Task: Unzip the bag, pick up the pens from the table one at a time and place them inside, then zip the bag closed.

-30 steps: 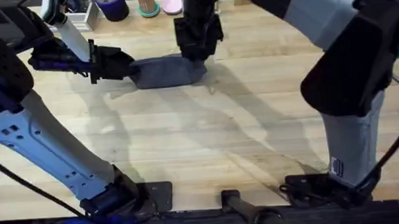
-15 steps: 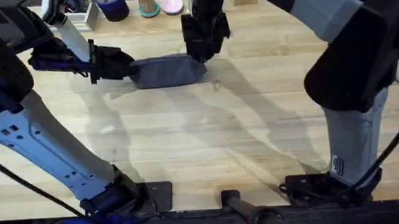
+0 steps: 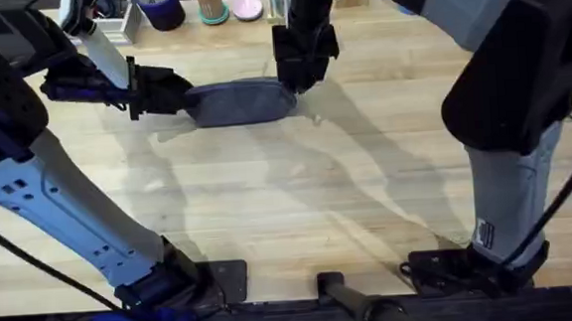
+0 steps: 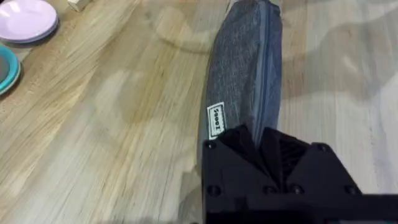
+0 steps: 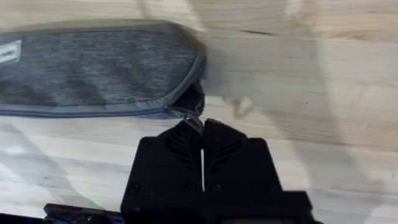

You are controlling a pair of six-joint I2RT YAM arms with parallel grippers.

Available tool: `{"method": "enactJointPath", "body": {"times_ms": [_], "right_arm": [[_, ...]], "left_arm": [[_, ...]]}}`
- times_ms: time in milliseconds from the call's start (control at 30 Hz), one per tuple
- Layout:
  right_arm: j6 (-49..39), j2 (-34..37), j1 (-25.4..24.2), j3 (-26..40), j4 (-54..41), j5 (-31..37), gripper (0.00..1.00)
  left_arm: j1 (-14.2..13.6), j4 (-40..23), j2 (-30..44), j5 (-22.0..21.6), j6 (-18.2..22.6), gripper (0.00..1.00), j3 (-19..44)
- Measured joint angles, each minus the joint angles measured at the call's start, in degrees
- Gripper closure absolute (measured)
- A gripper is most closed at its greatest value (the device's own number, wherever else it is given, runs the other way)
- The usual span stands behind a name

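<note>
The blue-grey bag [image 3: 238,102] is held up just above the wooden table [image 3: 298,200], toward the back. My left gripper [image 3: 187,95] is shut on the bag's left end; in the left wrist view the bag [image 4: 249,74] runs away from the black fingers [image 4: 239,143], its zipper line closed along the top. My right gripper [image 3: 299,80] hangs over the bag's right end. In the right wrist view it [image 5: 202,134] is shut on the small zipper pull [image 5: 195,119] at the corner of the bag [image 5: 93,68]. The pens are out of view.
Along the back edge stand a dark-blue cup [image 3: 160,7], a wooden holder on a teal dish [image 3: 210,4] and a pink plate [image 3: 247,9]. The pink plate [image 4: 25,18] also lies to the left of the bag in the left wrist view. Bare wood stretches in front of the bag.
My right gripper has slid slightly rightward at the bag's right end. The left gripper and the bag's left end have stayed in place.
</note>
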Motion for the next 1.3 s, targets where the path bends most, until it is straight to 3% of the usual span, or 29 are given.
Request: {"method": "enactJointPath", "body": {"times_ms": [767, 1300], "right_arm": [[-0.9, 0.0, -2.8, -1.2, 0.4, -1.8, 0.968], [-1.5, -0.3, -4.7, -9.6, 5.4, -3.8, 0.968]], "left_arm": [[-0.1, 0.0, 0.0, 0.1, 0.0, 0.959, 0.0], [-0.5, -0.1, 0.0, 0.1, 0.0, 0.959, 0.0]]}}
